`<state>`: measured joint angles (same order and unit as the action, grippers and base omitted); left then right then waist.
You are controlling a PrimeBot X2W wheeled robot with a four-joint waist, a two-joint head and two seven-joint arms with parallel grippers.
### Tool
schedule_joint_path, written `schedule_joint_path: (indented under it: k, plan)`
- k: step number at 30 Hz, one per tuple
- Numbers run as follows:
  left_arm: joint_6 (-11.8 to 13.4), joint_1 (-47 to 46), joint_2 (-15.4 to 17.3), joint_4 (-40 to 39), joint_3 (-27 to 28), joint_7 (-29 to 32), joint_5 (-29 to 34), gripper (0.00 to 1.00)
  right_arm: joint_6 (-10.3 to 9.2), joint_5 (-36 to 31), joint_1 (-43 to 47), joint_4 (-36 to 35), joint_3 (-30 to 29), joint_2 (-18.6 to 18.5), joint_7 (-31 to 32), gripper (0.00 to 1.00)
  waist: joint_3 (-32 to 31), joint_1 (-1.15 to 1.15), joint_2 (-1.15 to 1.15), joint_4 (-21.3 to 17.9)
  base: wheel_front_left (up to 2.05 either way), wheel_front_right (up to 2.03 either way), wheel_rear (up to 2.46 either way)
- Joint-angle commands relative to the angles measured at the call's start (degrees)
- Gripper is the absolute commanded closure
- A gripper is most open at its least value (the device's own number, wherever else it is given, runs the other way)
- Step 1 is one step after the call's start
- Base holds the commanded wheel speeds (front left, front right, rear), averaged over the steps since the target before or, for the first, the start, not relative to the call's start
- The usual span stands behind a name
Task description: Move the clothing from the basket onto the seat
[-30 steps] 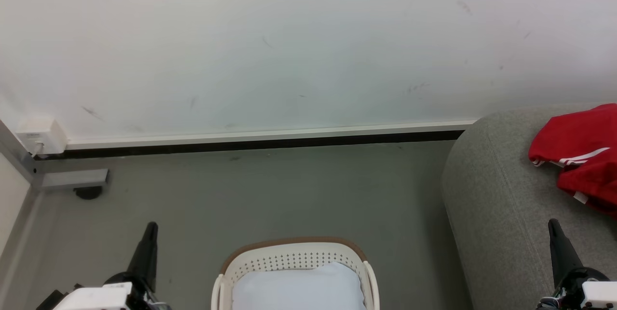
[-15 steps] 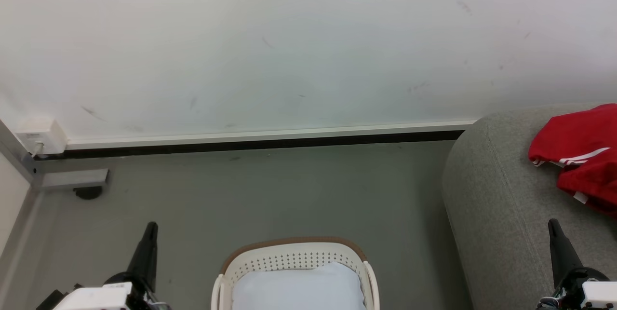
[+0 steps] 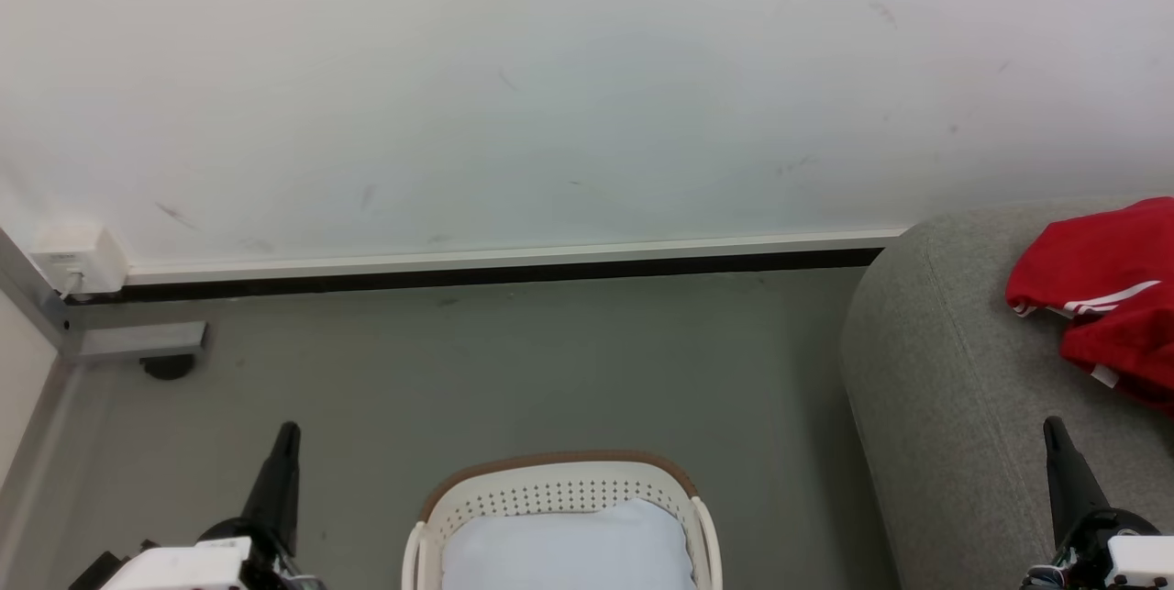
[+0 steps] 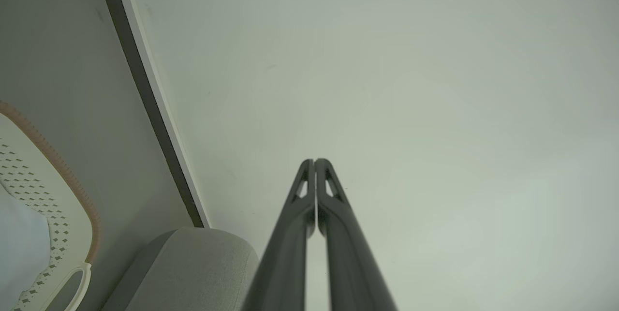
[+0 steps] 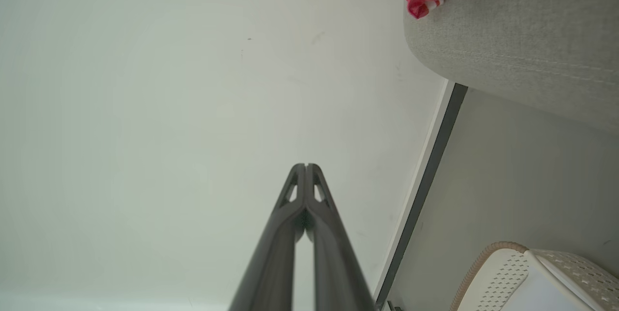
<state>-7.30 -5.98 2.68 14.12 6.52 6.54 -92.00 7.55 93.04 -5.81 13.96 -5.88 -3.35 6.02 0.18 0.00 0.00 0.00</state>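
The cream-white basket with a brown rim stands on the floor at the bottom centre of the head view, a pale blue piece of clothing lying inside it. The grey seat fills the right side, with a red garment with white stripes lying on it. My left gripper is shut and empty, left of the basket. My right gripper is shut and empty over the seat's front. In the wrist views both grippers point at the white wall with tips together; the basket and the seat show beside them.
A white wall with a dark skirting strip runs behind the grey floor. A white socket box and a metal bracket sit in the left corner. Open floor lies between the basket and the wall.
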Motion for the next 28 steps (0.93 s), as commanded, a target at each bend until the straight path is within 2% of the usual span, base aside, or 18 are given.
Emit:
schedule_joint_path:
  k: [1, 28]
  plan:
    - [-0.35, -0.46, 0.38, -0.18, 0.17, 0.2, -0.76, 1.0, -0.12, -0.21, -0.72, 0.15, -0.18, 0.03, 0.23, 1.0, 0.0, 0.0, 0.0, 0.0, 0.0, 0.0, 0.0]
    - [-0.35, -0.46, 0.38, -0.18, 0.16, 0.2, -0.77, 1.0, -0.12, -0.41, -0.75, 0.16, -0.4, 0.19, 0.36, 1.0, 0.0, 0.0, 0.0, 0.0, 0.0, 0.0, 0.0]
